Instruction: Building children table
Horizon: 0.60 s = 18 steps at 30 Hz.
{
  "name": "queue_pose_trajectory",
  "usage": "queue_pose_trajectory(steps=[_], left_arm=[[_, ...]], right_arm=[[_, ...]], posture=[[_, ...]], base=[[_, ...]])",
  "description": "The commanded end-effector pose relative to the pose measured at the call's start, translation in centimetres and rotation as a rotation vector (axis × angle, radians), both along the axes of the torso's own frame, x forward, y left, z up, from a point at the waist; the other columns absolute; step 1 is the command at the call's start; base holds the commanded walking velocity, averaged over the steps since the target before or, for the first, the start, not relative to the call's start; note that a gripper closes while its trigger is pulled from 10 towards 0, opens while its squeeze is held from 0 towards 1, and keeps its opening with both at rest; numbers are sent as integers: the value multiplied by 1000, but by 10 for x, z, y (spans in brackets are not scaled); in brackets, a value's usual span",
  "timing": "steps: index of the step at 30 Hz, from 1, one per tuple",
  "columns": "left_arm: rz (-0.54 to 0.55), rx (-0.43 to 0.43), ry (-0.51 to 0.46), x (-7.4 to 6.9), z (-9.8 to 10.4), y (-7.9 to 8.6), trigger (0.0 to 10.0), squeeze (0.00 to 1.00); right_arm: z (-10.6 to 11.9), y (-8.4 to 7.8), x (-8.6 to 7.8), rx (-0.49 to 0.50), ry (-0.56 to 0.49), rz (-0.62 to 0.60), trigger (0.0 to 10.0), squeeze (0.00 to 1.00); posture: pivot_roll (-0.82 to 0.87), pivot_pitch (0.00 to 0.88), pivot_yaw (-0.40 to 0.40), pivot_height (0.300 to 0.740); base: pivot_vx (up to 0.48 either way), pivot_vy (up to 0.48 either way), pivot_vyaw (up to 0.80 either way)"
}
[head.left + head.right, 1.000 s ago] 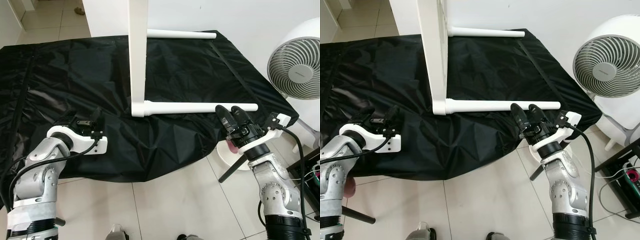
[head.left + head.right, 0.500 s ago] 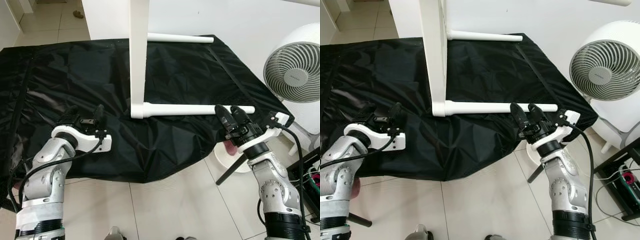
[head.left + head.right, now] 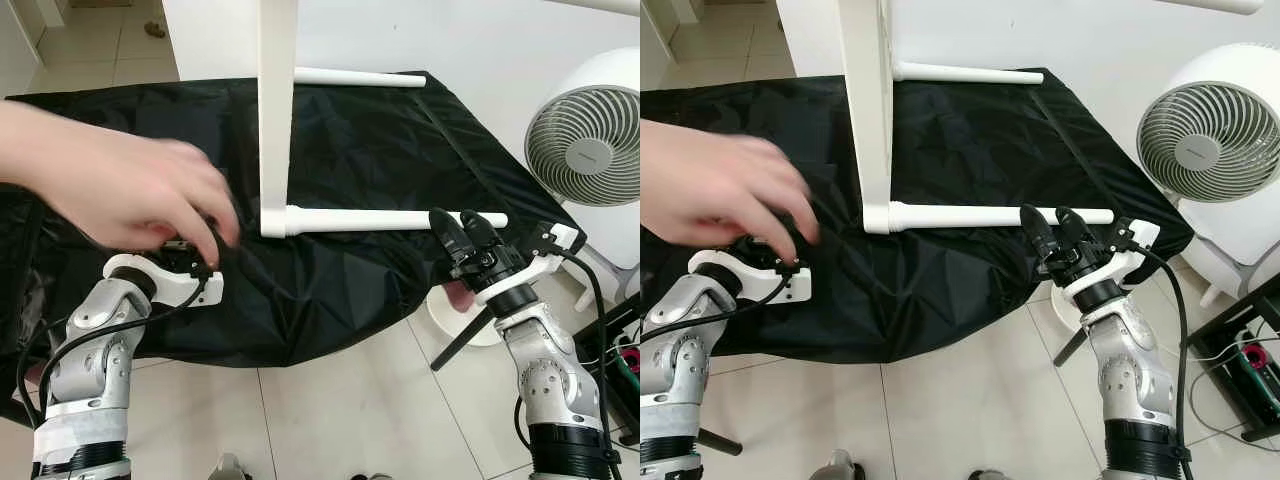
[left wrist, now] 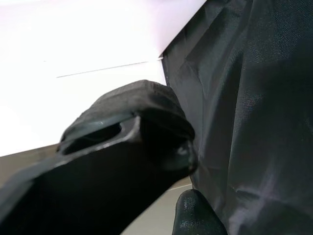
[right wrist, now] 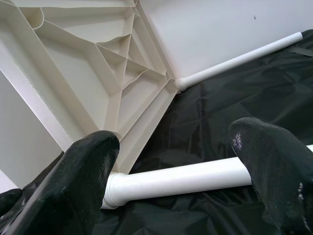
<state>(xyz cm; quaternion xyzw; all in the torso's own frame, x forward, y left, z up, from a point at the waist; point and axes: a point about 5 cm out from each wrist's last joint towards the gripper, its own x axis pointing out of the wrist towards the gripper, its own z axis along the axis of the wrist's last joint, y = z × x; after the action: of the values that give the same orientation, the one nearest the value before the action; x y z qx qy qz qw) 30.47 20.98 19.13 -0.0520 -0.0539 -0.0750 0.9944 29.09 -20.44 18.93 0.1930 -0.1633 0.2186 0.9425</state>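
The white children's table stands on its side on a black sheet (image 3: 130, 120), its top (image 3: 277, 110) upright and edge-on to me. Two white legs stick out to the right: a near leg (image 3: 390, 219) and a far leg (image 3: 360, 77). My right gripper (image 3: 462, 232) is open just short of the near leg's free end, holding nothing. The right wrist view shows that leg (image 5: 186, 178) beyond the spread fingers, joined to the ribbed underside (image 5: 98, 73). My left gripper (image 3: 182, 250) hovers over the sheet left of the tabletop, mostly covered by a person's hand (image 3: 120, 185).
A white fan (image 3: 585, 155) stands on the tiled floor at the right, close to my right arm. A dark stand leg (image 3: 460, 340) and a round white base (image 3: 450, 312) sit under that arm. Cables (image 3: 625, 355) lie at the far right.
A person's hand has reached in from the left and now covers my left gripper. Both arms and the table have stayed roughly where they were.
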Motion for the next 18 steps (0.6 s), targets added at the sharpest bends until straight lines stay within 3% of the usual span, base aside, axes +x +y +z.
queue_pose_trajectory(steps=[1, 18], left_arm=[[30, 3, 15, 0, -4, 4, 10000, 0], [30, 6, 9, -1, -3, 5, 10000, 0]], right_arm=[[1, -4, 0, -13, -10, -14, 10000, 0], [2, -4, 0, -10, -12, -13, 10000, 0]], posture=[[87, 105, -32, 740], [92, 105, -32, 740]], base=[[0, 0, 0], [0, 0, 0]])
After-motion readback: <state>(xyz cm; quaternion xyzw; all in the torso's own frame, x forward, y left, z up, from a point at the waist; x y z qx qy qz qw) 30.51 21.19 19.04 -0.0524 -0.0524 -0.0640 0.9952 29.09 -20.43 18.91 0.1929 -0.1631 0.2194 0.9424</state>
